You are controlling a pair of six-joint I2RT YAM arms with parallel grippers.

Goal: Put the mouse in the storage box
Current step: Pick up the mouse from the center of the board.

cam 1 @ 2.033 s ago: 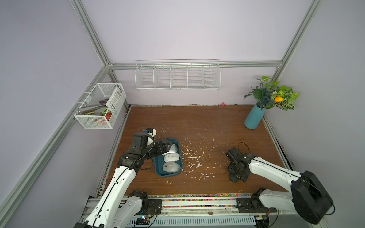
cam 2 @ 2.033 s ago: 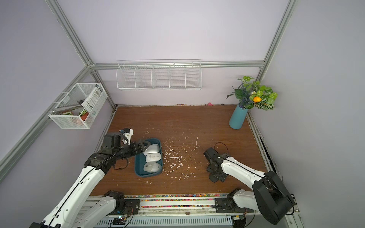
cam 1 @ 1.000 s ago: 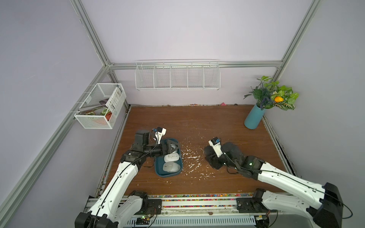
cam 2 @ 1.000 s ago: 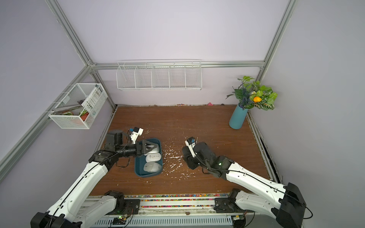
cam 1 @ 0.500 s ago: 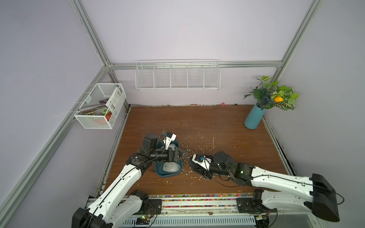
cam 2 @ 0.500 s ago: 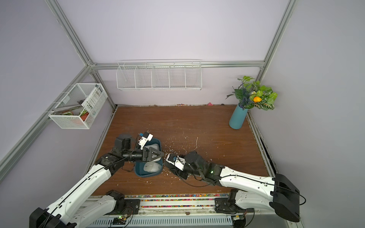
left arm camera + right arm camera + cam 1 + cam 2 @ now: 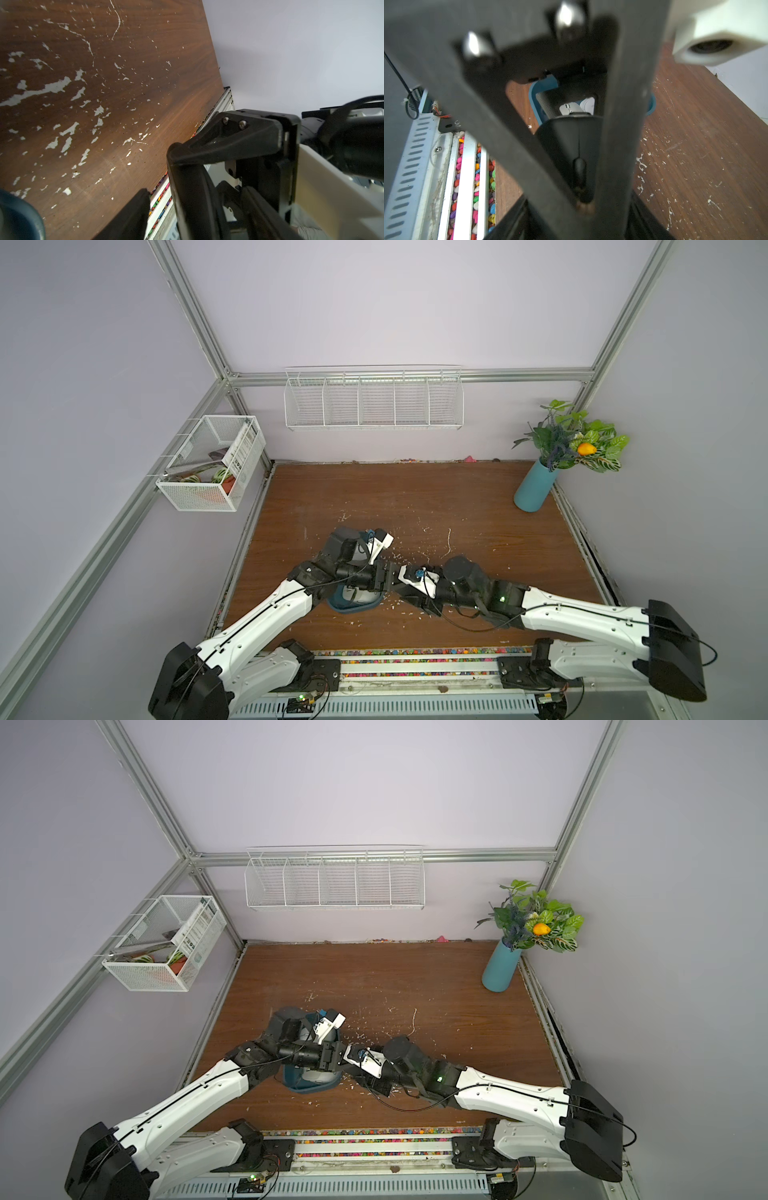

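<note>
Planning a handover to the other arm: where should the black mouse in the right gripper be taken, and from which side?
Grip the black mouse across its long sides at the button end, ahead of the scroll wheel, coming from the storage box side. The right gripper seems to clamp its tail end, so only that front, pointing at the box, looks free.

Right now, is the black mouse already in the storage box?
No, the black mouse is held in the air, short of the storage box.

End effectors (image 7: pixel 392 581) tip to tip
</note>
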